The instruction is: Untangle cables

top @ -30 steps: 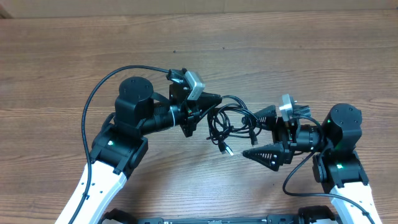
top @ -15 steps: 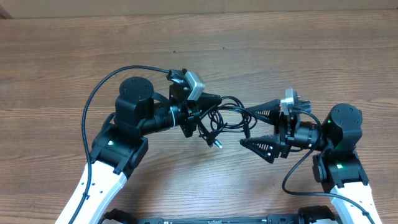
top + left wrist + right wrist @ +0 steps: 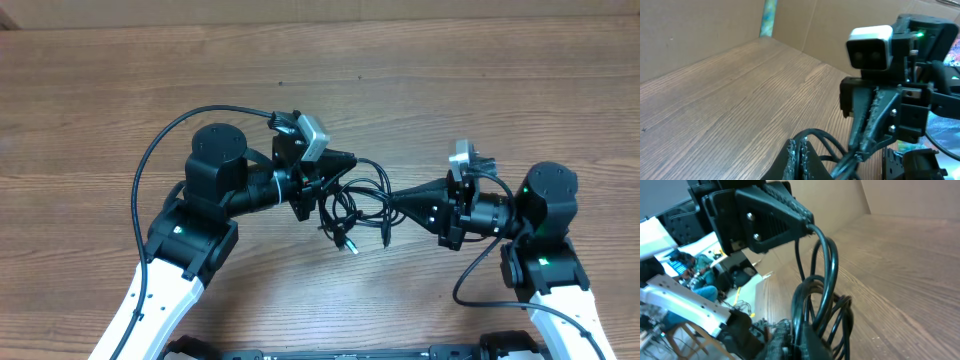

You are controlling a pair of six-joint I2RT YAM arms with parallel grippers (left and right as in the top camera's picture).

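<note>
Over the middle of the wooden counter (image 3: pixel 450 90), both arms meet nose to nose, and the cables (image 3: pixel 358 205) hang between them as a small knotted bundle of thin black loops.

The left end effector (image 3: pixel 349 160) has its fingers pressed together on a strand at the top of the bundle. The right wrist view confirms it: a single black cord comes straight out from between those toothed fingers (image 3: pixel 775 210) and curves down into the loops.

Opposite, the right end effector (image 3: pixel 394 197) is also closed to a narrow point, pinching the bundle's right side. In its own camera the fingers sit low in the picture with several loops gathered between them, though how many strands are caught cannot be told.

From the left wrist view, the left fingers (image 3: pixel 796 152) are tight against each other with cord running out toward the right arm's fingers just beyond.

Below the bundle, one loose end with a small silvery plug (image 3: pixel 349 246) dangles toward the robot, and a second strand drops beside it. Whether the plug touches the counter is not clear.

Around them, the left arm's thick black wire (image 3: pixel 160 150) arcs wide over the counter, well apart from the bundle. The right arm's wrist camera (image 3: pixel 870 46) faces the left one, and a cardboard wall (image 3: pixel 700 30) stands behind the counter.
</note>
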